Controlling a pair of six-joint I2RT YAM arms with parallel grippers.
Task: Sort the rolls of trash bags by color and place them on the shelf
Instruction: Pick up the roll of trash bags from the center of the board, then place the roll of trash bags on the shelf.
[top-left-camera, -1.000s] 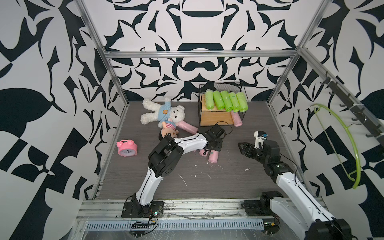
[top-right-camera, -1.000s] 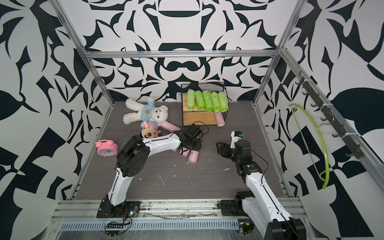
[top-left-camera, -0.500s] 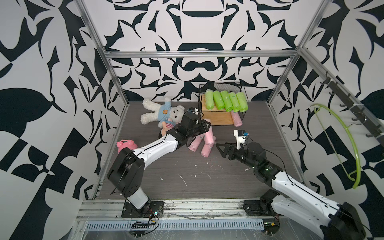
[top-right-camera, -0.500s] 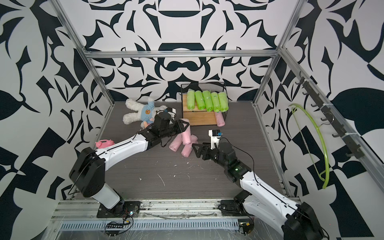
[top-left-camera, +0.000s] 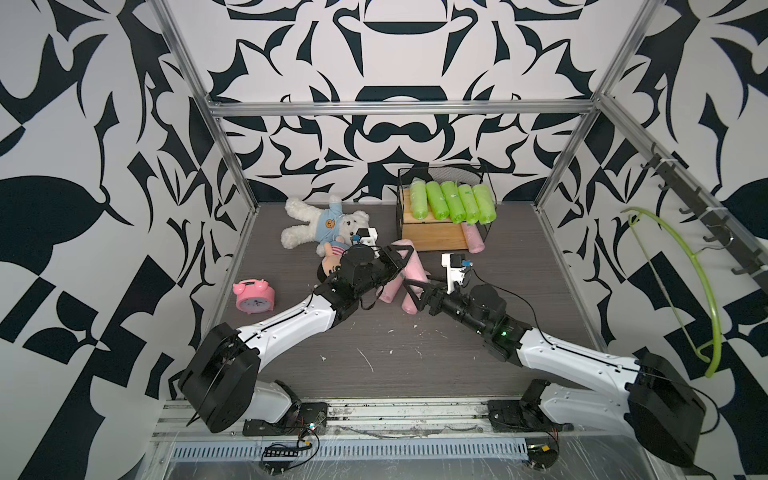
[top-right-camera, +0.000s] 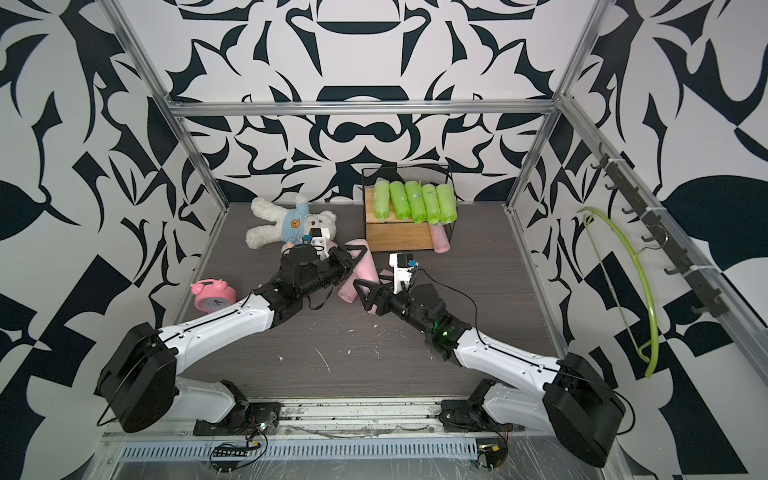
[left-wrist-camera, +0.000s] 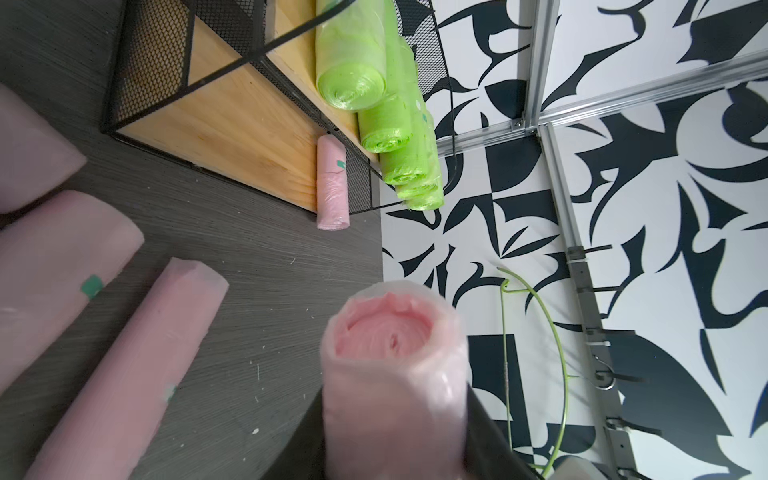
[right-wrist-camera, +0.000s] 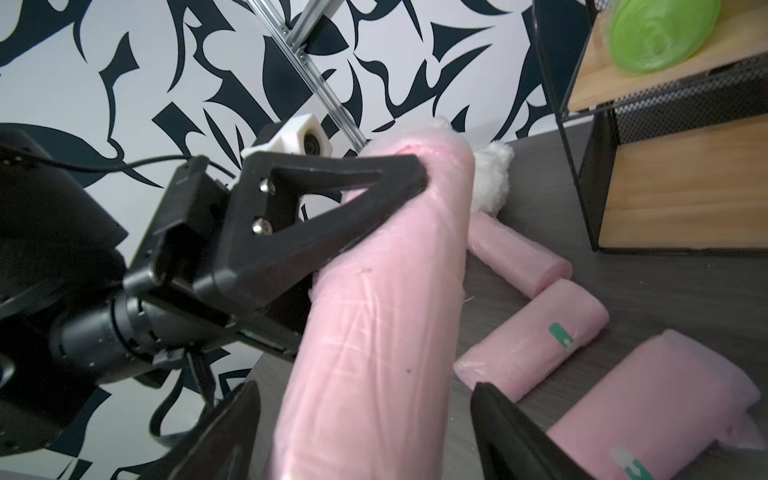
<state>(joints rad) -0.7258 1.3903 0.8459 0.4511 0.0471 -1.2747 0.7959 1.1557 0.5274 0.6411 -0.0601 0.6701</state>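
Judging by both grippers meeting on one pink roll (right-wrist-camera: 386, 291), a handover looks to be the step in hand, and that is where it could fail. The left gripper (top-left-camera: 409, 255) is clenched on the roll near its far end, holding it clear of the table (top-left-camera: 415, 365). The right gripper (top-left-camera: 413, 296) is spread wide, its fingers (right-wrist-camera: 511, 432) standing either side of the near end and not yet pressed on it. Should the left let go before the right has closed, the roll would drop onto the loose rolls (right-wrist-camera: 536, 332) lying just below and could tumble off among them. The wrap looks soft and slick, so a pinch near one end may squash it or let the long body swing down. The grippers sit close together, and a small misjudged move could knock finger against finger. On the shelf (top-left-camera: 432, 237) five green rolls (top-left-camera: 451, 201) fill the top board, and a shelved roll (top-left-camera: 473, 239), also pink, lies at the right end of the lower board. The slot under the top board looks low, so a tilted roll could catch the wire frame or nudge that one out. The bear (top-left-camera: 324, 224) lies near the left arm and might get dragged
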